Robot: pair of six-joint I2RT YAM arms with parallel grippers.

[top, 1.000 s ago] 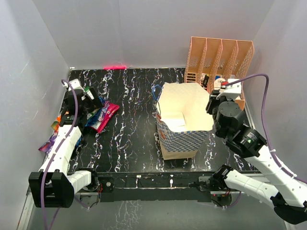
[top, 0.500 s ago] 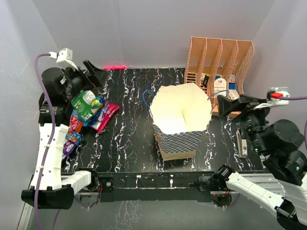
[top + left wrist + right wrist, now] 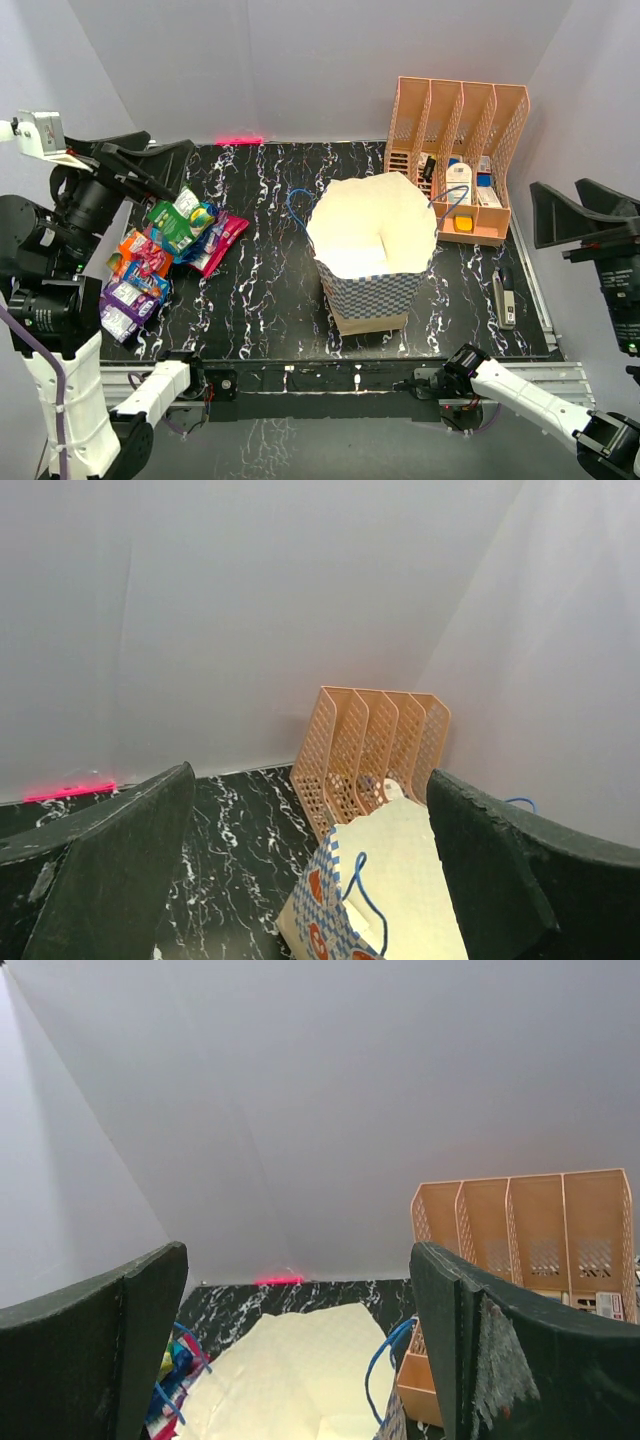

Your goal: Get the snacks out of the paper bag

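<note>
The paper bag [image 3: 370, 250] stands upright mid-table, checkered outside, cream inside, its mouth open; no packet shows inside it. It also appears in the left wrist view as the bag [image 3: 400, 880] and in the right wrist view as the bag [image 3: 290, 1370]. The snacks [image 3: 170, 245] lie piled on the table's left: a green packet [image 3: 180, 220], a magenta one [image 3: 218, 243], a purple one [image 3: 125, 305]. My left gripper [image 3: 150, 160] hangs high above that pile, open and holding nothing [image 3: 310, 775]. Raised at the far right, my right gripper [image 3: 578, 205] is open and holds nothing [image 3: 298, 1250].
A peach-orange slotted organizer [image 3: 460, 110] with small items stands at the back right, just behind the bag. A small grey device [image 3: 503, 290] lies on the table near the right edge. White walls enclose the black marbled table [image 3: 270, 200].
Both arms rose and drew back from the table. The right gripper left the bag's rim and opened. The left gripper lifted off the snack pile, where a green packet now lies on top.
</note>
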